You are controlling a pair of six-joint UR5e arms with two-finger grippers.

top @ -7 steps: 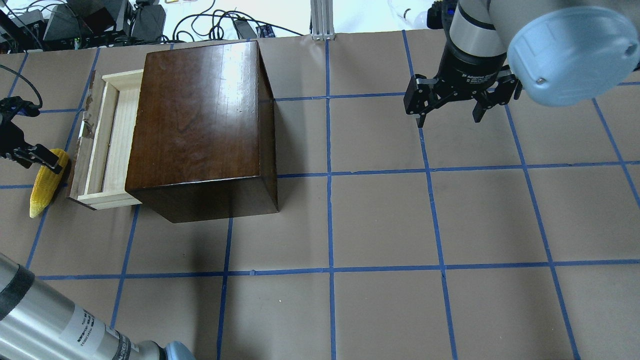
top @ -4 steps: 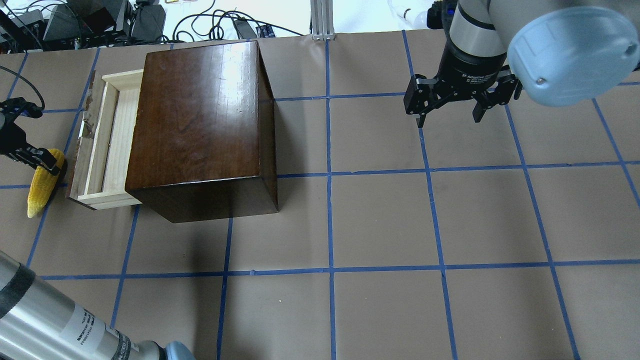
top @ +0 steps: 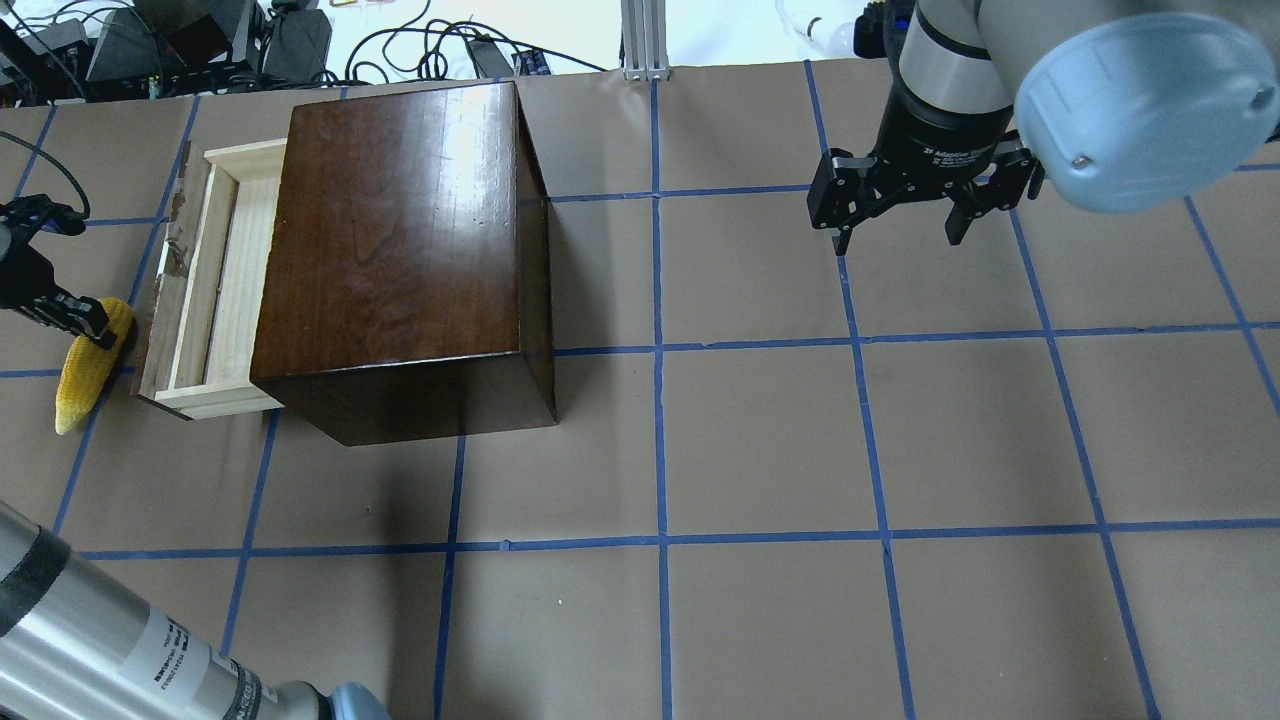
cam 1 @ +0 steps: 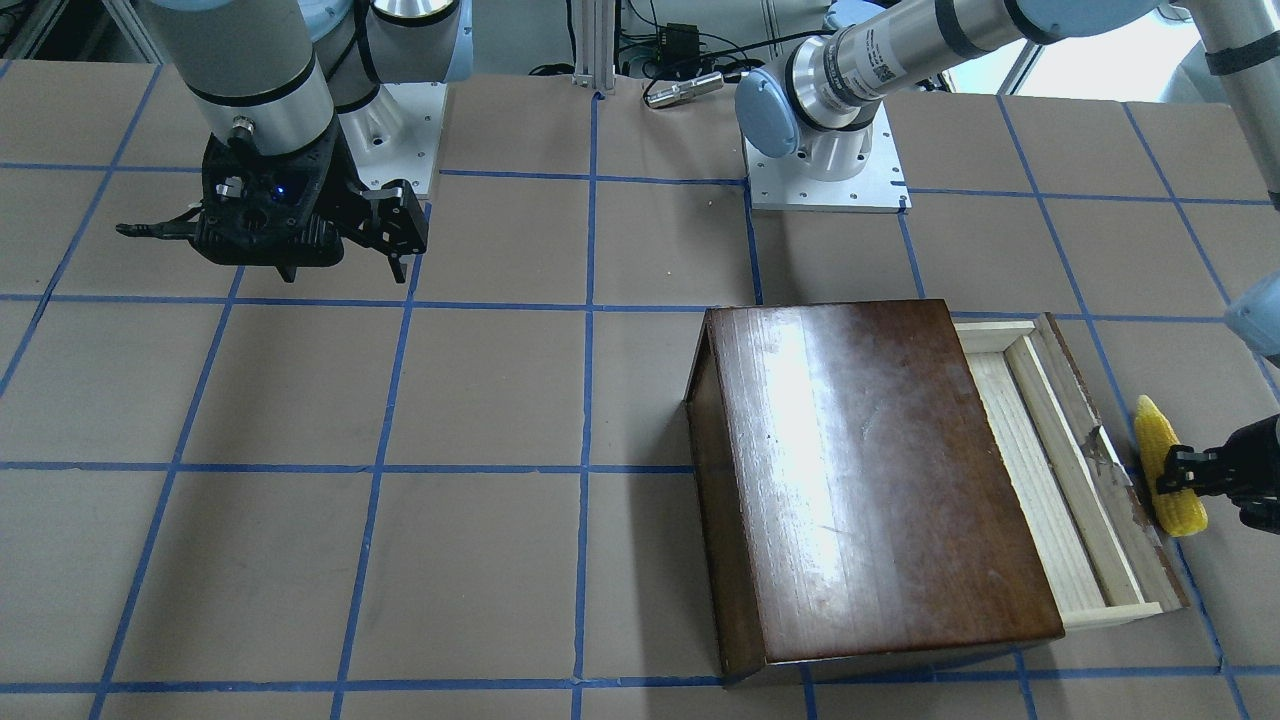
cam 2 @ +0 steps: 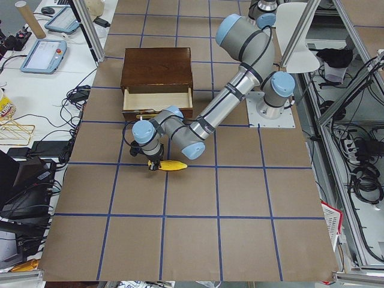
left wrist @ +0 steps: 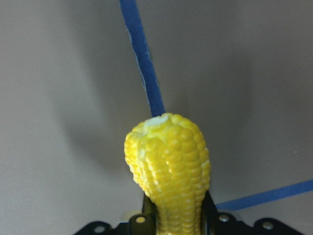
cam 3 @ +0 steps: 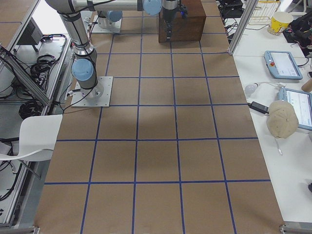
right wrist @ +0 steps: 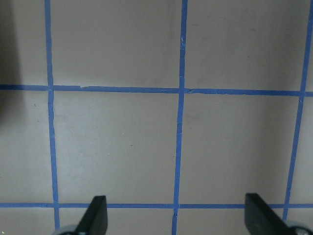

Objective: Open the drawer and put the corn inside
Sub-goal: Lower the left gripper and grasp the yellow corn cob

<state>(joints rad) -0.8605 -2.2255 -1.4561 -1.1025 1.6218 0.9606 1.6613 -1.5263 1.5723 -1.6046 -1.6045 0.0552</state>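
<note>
The drawer [top: 215,290] is pulled out of the dark-brown box [top: 400,240] on its left side, its pale wood tray bare; it also shows in the front view [cam 1: 1040,480]. The yellow corn [top: 82,370] lies just left of the drawer's chipped front panel, point toward the robot. My left gripper [top: 92,328] is shut on the corn's thick end; in the left wrist view the corn [left wrist: 168,161] sits between the fingers. My right gripper [top: 900,235] is open and empty, hanging above the table at the far right, far from the box.
The box [cam 1: 870,470] stands on a brown table with blue tape lines [top: 660,350]. Cables and equipment [top: 150,50] lie beyond the far edge. In the front view the corn [cam 1: 1170,480] sits close to the picture's right edge.
My left gripper has closed on the corn. The right arm, box and drawer have not moved.
</note>
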